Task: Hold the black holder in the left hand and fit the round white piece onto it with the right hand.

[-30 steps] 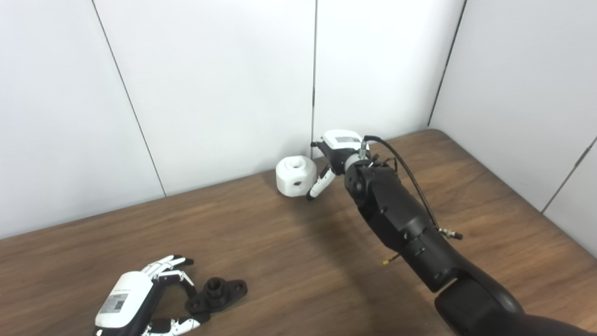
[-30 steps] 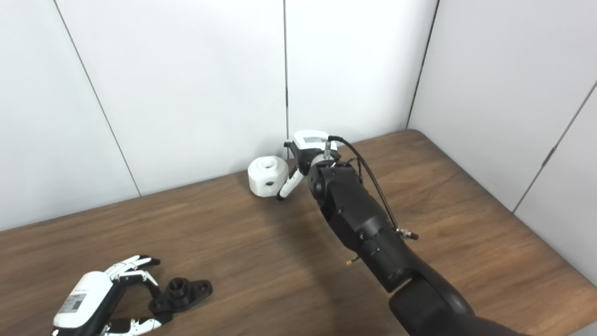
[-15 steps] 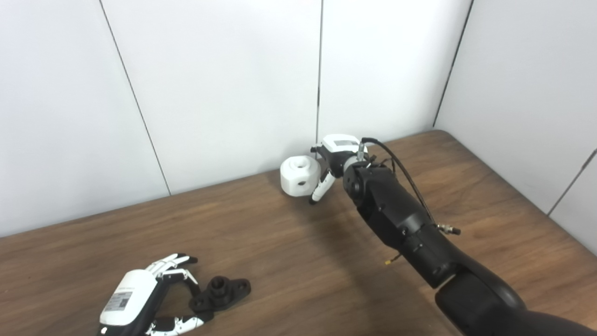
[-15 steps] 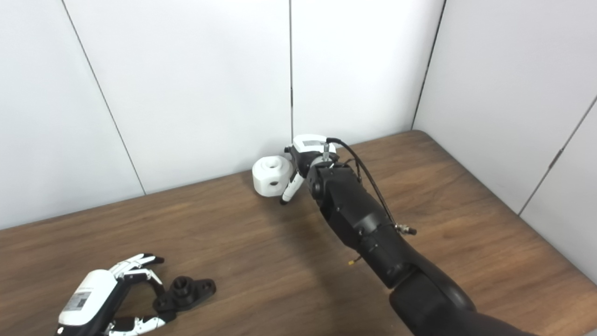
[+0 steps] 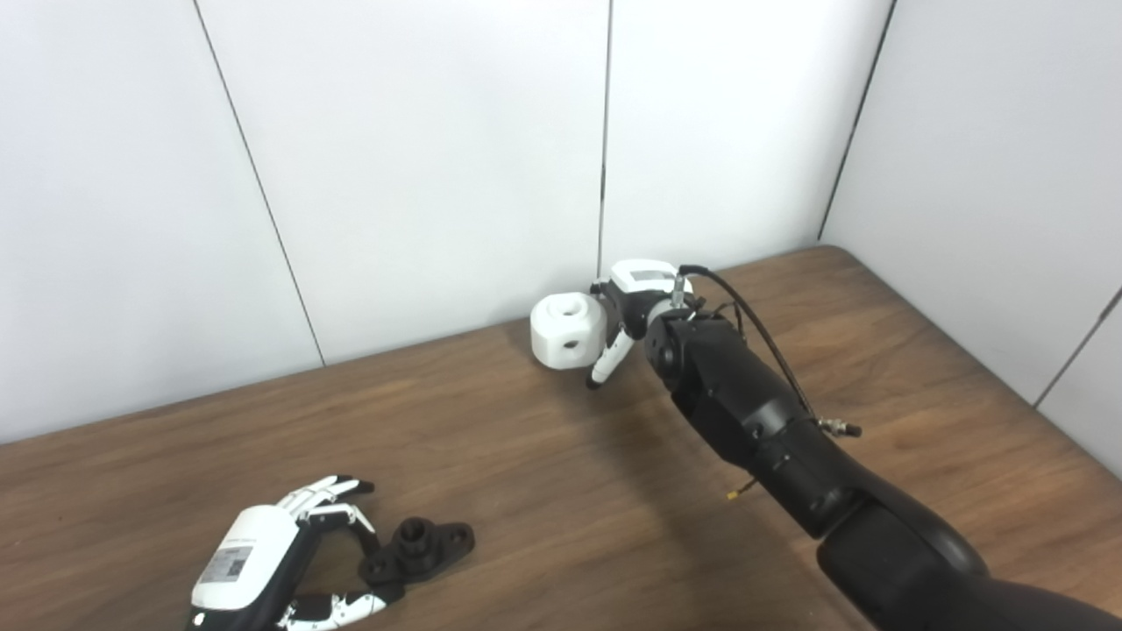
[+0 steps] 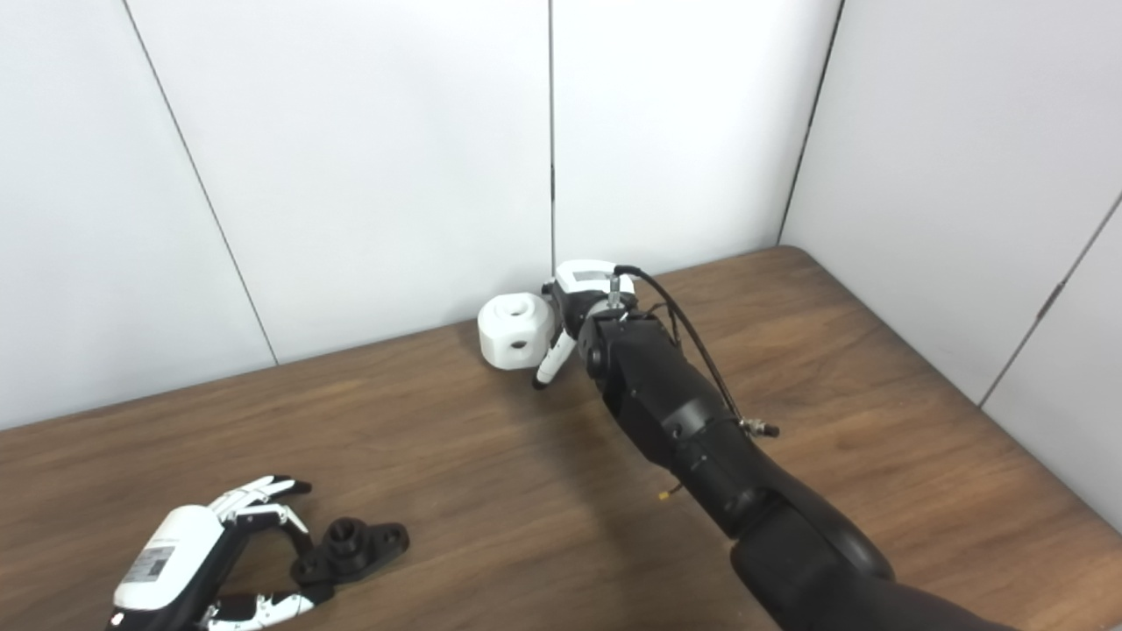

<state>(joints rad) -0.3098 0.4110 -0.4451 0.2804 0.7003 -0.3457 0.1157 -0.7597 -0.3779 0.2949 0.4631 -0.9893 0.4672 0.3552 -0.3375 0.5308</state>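
I see left hand (image 5: 263, 570) fingers spread around black holder (image 5: 419, 550), ungripped; right hand (image 5: 633, 302) against round white piece (image 5: 568, 329), grip unclear.

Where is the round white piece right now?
The round white piece sits at the far edge of the table, close to the white wall, with the right robot hand right beside it.

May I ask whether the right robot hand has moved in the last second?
Yes. The right robot hand has edged left, closer to the round white piece by the wall seam.
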